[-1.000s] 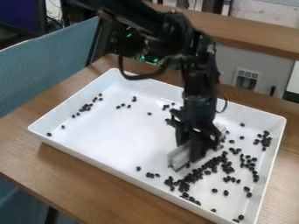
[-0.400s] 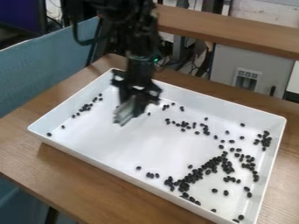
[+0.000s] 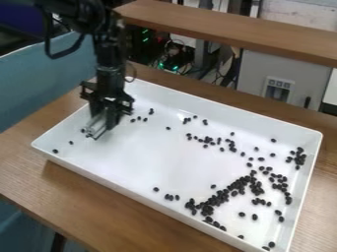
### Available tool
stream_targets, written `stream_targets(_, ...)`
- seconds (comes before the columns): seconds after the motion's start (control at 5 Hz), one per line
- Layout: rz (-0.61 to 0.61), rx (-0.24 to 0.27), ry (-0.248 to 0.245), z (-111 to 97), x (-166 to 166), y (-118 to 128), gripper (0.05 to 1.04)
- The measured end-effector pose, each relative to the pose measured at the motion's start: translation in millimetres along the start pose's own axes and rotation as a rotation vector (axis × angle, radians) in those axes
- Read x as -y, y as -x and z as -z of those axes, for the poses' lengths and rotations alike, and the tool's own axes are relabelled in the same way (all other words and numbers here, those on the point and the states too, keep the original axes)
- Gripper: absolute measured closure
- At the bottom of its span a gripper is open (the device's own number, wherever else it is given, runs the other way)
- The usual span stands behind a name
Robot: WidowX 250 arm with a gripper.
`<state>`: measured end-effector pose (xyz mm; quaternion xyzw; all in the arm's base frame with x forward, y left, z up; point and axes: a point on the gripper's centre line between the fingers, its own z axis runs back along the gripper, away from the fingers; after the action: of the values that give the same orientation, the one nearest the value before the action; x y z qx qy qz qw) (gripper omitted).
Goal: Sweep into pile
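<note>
Beans (image 3: 208, 210) strewn in tray (image 3: 131, 189), walls likely containing them; gripper (image 3: 105, 119) pinches pale scraper (image 3: 97, 128) low at far end, probably for gathering strays.

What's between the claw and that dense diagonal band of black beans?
In the camera view, bare white tray floor lies between the claw and the dense band of black beans; a few stray beans sit off the line, nearer the camera.

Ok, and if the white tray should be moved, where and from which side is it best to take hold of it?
I would take the white tray by its near long wall, left of the middle, coming down from above. The wall stands up like a narrow edge, and the dark pieces lie away from that stretch.
</note>
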<state>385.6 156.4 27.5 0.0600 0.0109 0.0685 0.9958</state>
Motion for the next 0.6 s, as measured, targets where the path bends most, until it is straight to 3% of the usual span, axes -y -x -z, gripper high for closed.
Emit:
stream_targets(0.2, -0.006, -0.002, 0.001, 7.0, -13.3, -4.6, 0.692)
stream_targets(0.6, 0.075, 0.012, 0.034, 11.2, -2.1, -12.6, 0.692)
